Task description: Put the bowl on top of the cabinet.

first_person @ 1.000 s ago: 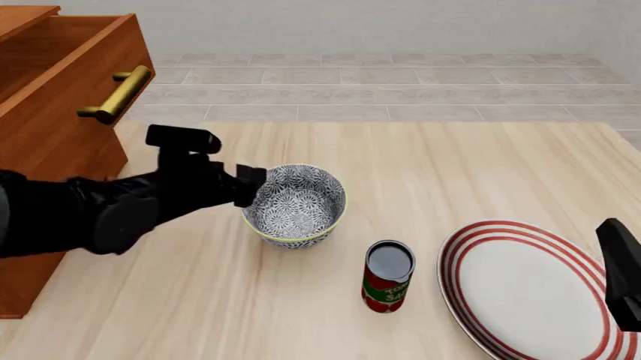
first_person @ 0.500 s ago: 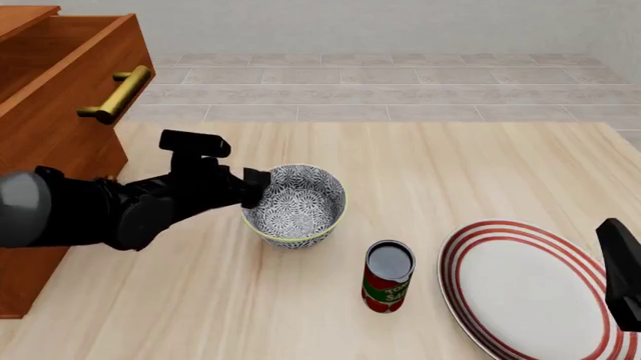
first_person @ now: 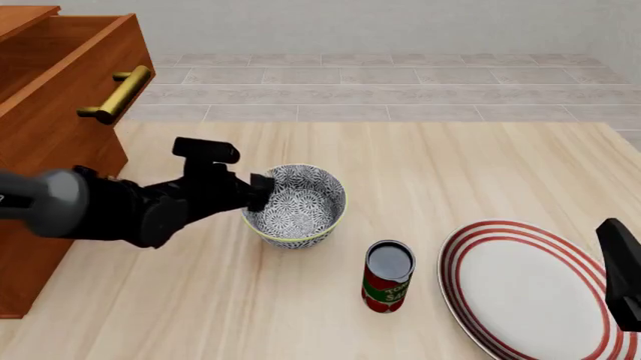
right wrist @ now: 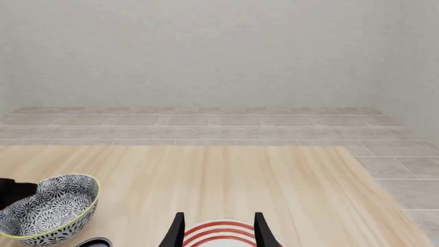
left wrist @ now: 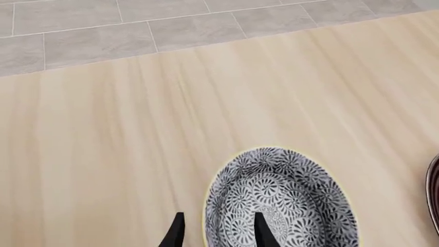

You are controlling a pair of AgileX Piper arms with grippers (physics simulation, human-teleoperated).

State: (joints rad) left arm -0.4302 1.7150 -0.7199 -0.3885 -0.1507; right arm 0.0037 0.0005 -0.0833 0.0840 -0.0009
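The bowl [first_person: 297, 204], small and deep with a grey-blue floral pattern and a pale green rim, stands upright on the table. My left gripper [first_person: 263, 192] is at its left rim. In the left wrist view the left gripper [left wrist: 218, 234] is open, one finger outside the bowl [left wrist: 288, 200] and one inside, straddling the rim. The reddish-brown cabinet [first_person: 50, 112] with a brass handle [first_person: 118, 94] rises at the far left. My right gripper [first_person: 619, 262] hangs at the right edge over the plate; in its wrist view the right gripper [right wrist: 218, 231] is open and empty, with the bowl [right wrist: 48, 206] off to one side.
A red-labelled can [first_person: 388, 276] stands just in front and right of the bowl. A wide white plate with red stripes [first_person: 531, 289] lies at the front right. The cabinet's upper drawer juts out toward the table.
My left arm has swung a little to the right and forward, bringing its fingers onto the bowl's left rim. Bowl, can, plate and right arm have stayed put.
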